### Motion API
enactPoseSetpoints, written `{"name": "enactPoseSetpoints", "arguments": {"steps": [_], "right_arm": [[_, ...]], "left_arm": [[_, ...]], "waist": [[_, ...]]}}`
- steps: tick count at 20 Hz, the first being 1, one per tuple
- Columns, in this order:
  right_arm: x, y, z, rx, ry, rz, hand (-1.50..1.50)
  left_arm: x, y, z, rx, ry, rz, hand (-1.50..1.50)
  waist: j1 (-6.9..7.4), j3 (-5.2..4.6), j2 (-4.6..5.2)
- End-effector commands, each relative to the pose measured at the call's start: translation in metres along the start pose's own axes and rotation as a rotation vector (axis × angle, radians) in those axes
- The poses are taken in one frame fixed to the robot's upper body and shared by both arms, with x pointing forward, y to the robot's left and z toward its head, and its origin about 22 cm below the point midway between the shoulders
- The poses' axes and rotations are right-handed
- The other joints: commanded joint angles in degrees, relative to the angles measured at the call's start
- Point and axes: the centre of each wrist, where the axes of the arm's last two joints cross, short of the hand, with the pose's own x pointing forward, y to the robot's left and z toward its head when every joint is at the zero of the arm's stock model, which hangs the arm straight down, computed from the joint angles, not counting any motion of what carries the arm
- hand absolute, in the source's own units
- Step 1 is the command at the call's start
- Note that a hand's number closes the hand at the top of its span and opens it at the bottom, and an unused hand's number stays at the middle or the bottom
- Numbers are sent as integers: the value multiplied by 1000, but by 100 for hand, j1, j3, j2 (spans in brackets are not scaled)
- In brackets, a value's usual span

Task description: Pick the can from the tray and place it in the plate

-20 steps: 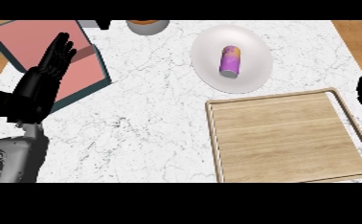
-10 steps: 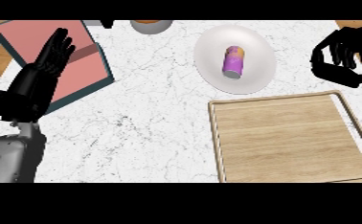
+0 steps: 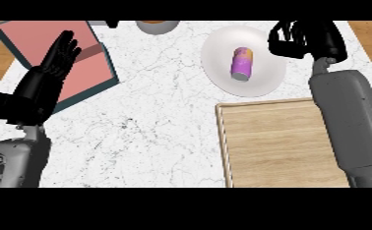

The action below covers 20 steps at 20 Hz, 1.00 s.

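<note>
A purple can [image 3: 242,63] with an orange top end lies on its side in the white plate [image 3: 218,57], near the counter's back. The wooden tray [image 3: 280,145] at the lower right holds nothing. My right hand [image 3: 303,38] hovers just right of the plate, fingers curled, with nothing in it; its grey forearm crosses the tray's right side. My left hand [image 3: 44,81] rests open at the left edge, fingers up, over the pink board.
A pink board with a teal rim [image 3: 87,62] lies at the back left. A grey bowl [image 3: 157,26] with brown contents sits at the back edge, left of the plate. White marble counter [image 3: 145,126] spans the middle.
My right arm has come into view from the right and moved in to the plate's right side. The can stays lying in the plate. The left hand barely shifts.
</note>
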Motion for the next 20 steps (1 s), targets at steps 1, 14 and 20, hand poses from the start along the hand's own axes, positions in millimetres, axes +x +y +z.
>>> {"name": "enactPoseSetpoints", "arguments": {"steps": [1, 14, 20], "right_arm": [[10, 38, -21, 15, 24, 36, 150], [-4, 87, -49, 43, 186, -7, -150], [1, 93, -52, 97, 147, -142, -150]], "left_arm": [[7, -10, 2, -20, 7, 13, 0], [9, -10, -8, -8, -30, 1, 0], [15, -17, -10, -38, -24, 11, 0]], "waist": [[40, 3, 12], [202, 7, 94], [308, 14, 150]]}}
